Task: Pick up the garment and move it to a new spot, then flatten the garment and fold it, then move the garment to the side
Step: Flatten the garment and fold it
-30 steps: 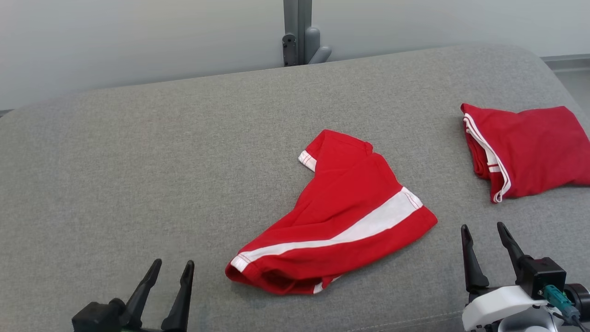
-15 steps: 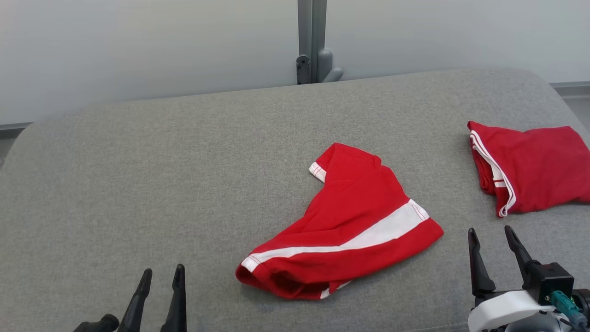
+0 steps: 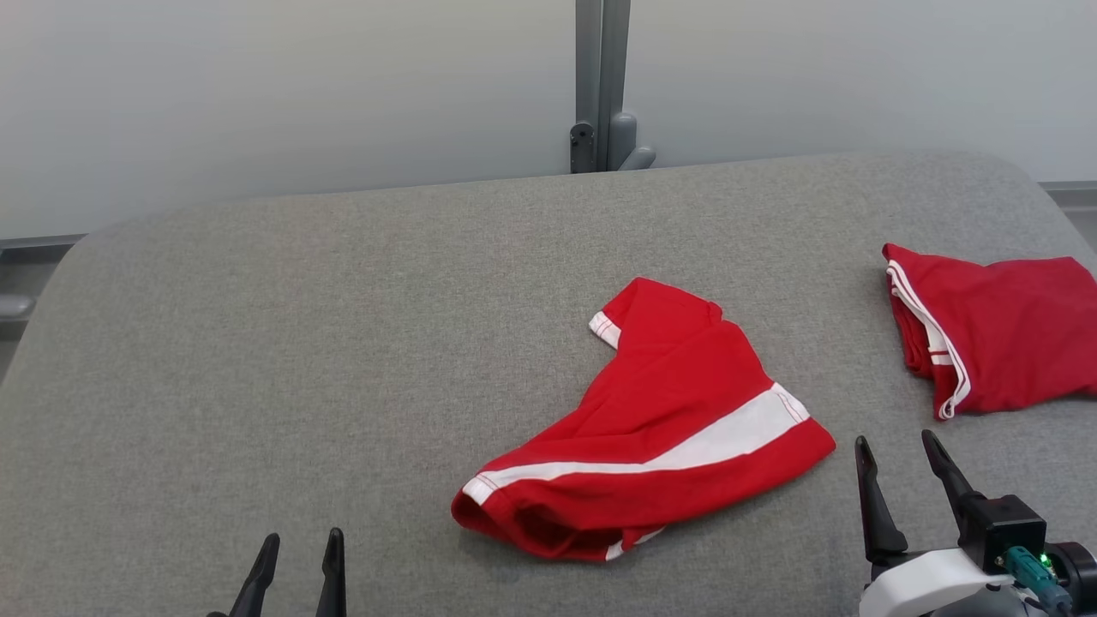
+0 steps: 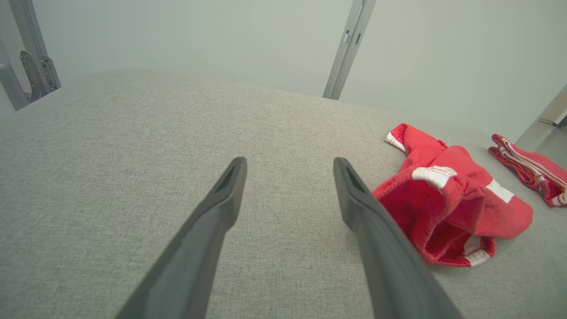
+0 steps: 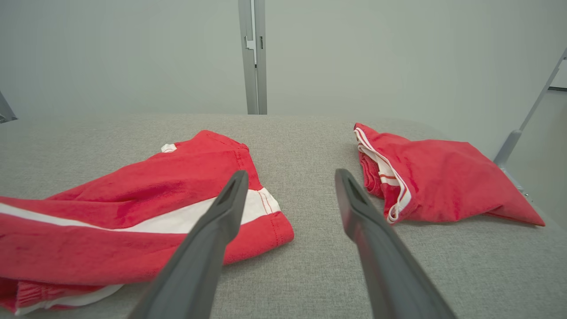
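head view: red garment [image 3: 668,411] crumpled on grey cushion [image 3: 300,343]; left claw [image 3: 304,536], right claw [image 3: 894,438] both spread wide, empty.

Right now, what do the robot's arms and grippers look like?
The left gripper and right gripper each have two long, dark, tapering fingers. Behind the right one: a black block, a white wrist shell, a teal plug with a cable, a tiny green light.

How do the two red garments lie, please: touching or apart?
Apart: the head view shows bare cushion between the middle garment and the folded garment.
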`<state>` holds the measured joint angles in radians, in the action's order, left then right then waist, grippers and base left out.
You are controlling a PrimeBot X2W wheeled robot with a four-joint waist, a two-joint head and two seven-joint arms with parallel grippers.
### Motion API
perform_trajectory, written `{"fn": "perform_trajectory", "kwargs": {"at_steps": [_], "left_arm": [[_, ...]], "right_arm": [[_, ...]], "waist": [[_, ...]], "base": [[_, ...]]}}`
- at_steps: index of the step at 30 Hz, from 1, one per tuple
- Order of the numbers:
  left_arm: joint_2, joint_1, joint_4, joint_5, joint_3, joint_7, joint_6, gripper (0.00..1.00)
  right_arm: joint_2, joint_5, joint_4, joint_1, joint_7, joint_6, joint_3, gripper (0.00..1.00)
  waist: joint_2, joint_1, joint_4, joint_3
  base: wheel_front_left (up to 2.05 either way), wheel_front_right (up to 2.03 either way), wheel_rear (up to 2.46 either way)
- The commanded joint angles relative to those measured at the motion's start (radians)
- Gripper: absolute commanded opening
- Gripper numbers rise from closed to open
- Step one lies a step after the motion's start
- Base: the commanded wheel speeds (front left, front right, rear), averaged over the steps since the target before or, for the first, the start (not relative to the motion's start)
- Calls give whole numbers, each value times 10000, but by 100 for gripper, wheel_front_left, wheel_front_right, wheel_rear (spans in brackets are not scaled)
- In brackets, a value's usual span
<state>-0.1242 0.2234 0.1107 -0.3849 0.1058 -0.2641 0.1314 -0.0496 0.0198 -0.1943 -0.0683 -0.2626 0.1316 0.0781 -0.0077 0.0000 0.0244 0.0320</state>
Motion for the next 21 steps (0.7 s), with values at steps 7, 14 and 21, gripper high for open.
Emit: {"fn": "perform_trajectory", "kwargs": {"at_steps": [7, 14, 21], "left_arm": [[-280, 203, 469, 56, 225, 1, -14, 100], [-335, 39, 610, 157, 306, 3, -14, 100], [-279, 27, 751, 203, 502, 3, -14, 100]], "right_arm": [[-16, 22, -233, 82, -30, -19, -21, 100], [-18, -32, -431, 150, -30, -19, 2, 100], [-10, 869, -822, 449, -28, -19, -137, 100]], "waist": [[77, 0, -15, 59], [77, 0, 19, 86], [77, 0, 40, 107]], "base": [[0, 0, 0], [0, 0, 0], [0, 0, 0]]}}
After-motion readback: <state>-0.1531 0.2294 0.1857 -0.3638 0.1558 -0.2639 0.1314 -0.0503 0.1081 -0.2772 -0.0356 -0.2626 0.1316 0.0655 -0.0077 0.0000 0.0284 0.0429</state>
